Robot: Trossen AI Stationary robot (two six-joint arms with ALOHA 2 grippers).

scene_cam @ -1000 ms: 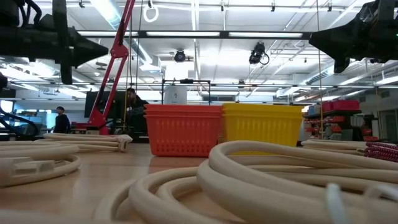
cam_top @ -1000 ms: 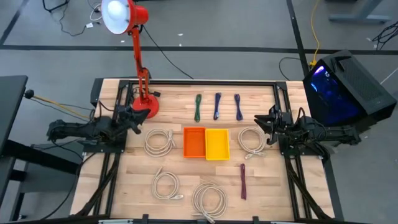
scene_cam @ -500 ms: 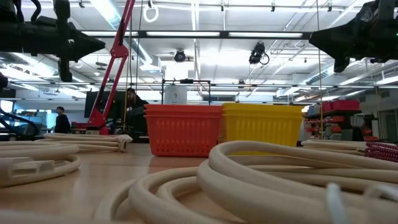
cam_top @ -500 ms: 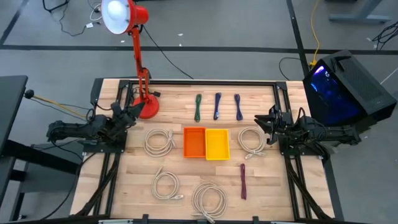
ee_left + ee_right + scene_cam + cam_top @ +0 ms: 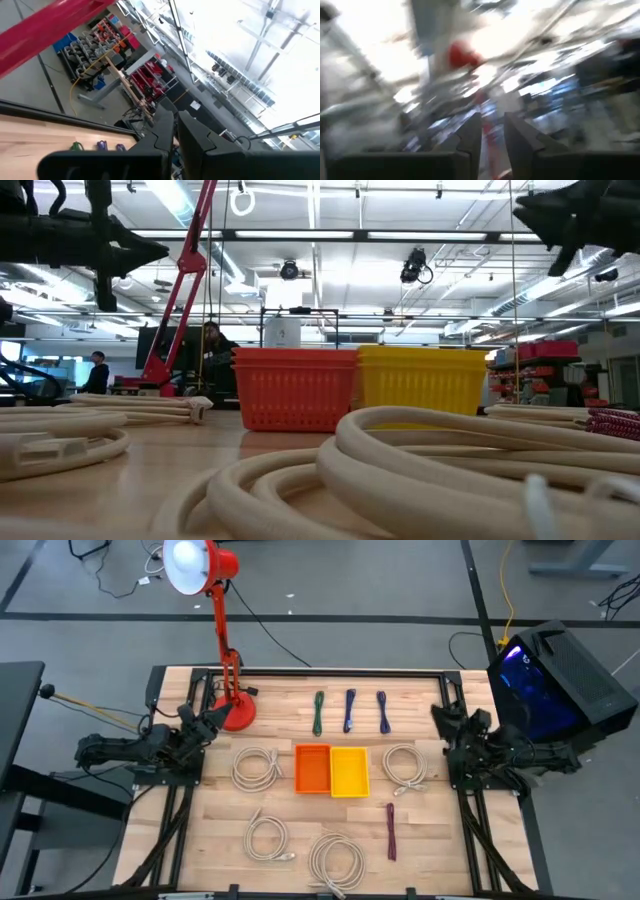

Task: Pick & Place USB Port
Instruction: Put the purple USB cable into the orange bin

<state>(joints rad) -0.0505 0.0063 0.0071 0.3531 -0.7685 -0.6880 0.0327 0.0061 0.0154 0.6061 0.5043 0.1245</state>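
High view, step: neither arm has taken anything up; judged from this, the task stands at its very start, with all cables lying free on the table [image 5: 210, 840].
High view, left claw [image 5: 212, 723]: raised at the table's left edge beside the base of the red lamp [image 5: 236, 710], carrying nothing; finger state unclear from above.
High view, right claw [image 5: 443, 717]: raised at the right edge, clear of the nearest cable coil [image 5: 404, 765], carrying nothing.
High view, count: four pale cable coils; three short cables in a row at the far edge (green [image 5: 318, 712], two blue [image 5: 350, 710]); one dark red cable [image 5: 390, 831] near the front; two bins at centre, orange [image 5: 312, 769] touching yellow [image 5: 349, 771].
High view, next move: probably one claw must descend over a cable, close on it, then carry it to a bin; which cable and which bin cannot be told.
Low view: both bins [image 5: 294, 387] stand side by side beyond a pale coil [image 5: 420, 455] in the foreground; arm parts hang above at both upper corners; two people show in the room behind.
Left wrist view: the two dark fingers [image 5: 161, 131] stand nearly together, a thin gap between, nothing held.
Right wrist view: fingers [image 5: 470, 136] a narrow gap apart, nothing between them; the rest is blurred.
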